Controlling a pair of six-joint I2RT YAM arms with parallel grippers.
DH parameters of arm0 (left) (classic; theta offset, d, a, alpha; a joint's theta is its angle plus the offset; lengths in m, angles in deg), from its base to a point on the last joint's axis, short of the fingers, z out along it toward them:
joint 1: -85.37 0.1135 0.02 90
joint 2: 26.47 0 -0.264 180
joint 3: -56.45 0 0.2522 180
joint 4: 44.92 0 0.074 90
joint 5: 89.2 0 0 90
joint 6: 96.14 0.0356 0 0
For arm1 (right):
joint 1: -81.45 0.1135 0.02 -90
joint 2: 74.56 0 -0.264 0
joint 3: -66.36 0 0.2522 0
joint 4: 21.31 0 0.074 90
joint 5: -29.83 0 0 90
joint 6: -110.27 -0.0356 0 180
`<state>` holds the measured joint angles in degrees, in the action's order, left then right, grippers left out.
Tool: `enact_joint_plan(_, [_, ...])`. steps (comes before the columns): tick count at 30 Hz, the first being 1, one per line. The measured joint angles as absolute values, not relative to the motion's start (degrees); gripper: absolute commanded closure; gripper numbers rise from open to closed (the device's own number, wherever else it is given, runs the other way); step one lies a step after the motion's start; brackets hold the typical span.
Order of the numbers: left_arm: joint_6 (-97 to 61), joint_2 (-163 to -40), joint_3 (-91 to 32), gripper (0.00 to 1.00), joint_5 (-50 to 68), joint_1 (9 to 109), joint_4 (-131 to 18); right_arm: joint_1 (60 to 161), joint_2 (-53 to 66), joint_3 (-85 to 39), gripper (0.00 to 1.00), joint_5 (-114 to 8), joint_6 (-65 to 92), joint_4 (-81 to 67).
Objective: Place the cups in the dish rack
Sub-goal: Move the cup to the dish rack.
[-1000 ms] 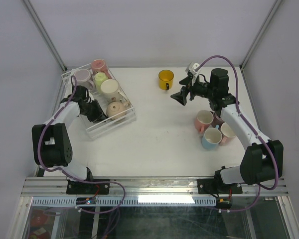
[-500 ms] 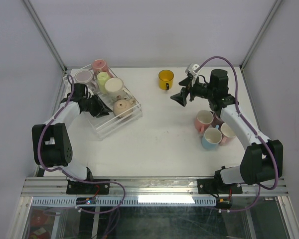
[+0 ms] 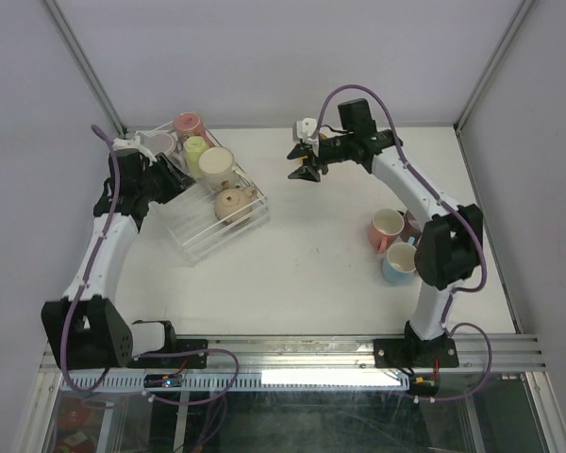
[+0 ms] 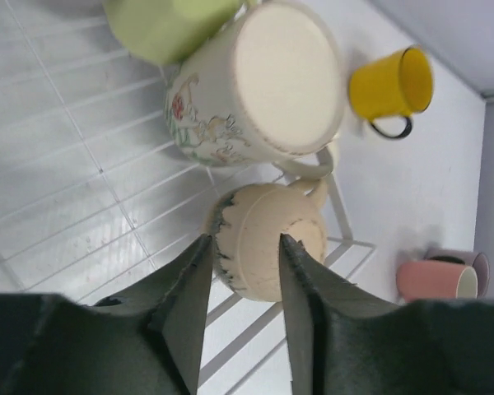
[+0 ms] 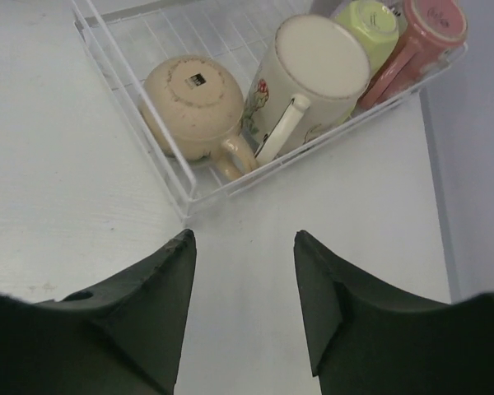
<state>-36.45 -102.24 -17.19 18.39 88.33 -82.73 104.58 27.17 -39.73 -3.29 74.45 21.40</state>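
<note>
Jaws of the left gripper (image 4: 244, 240) are held apart and empty, the beige mug (image 4: 267, 216) set bottom-up, presumably to drain, in the dish rack (image 4: 66, 206) just ahead; those of the right gripper (image 5: 243, 237) are likewise parted.

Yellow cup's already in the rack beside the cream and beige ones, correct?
Not quite. The yellow cup sits on the table, outside the rack; the left wrist view shows it. The cream cup and beige cup are in the rack.
</note>
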Motion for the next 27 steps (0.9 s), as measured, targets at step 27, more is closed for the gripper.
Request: enact_joint_plan(27, [-33.9, -82.7, -4.3, 0.48, 8.4, 88.4, -77.7, 119.8, 57.2, -74.0, 0.60, -19.8, 95.9, 41.8])
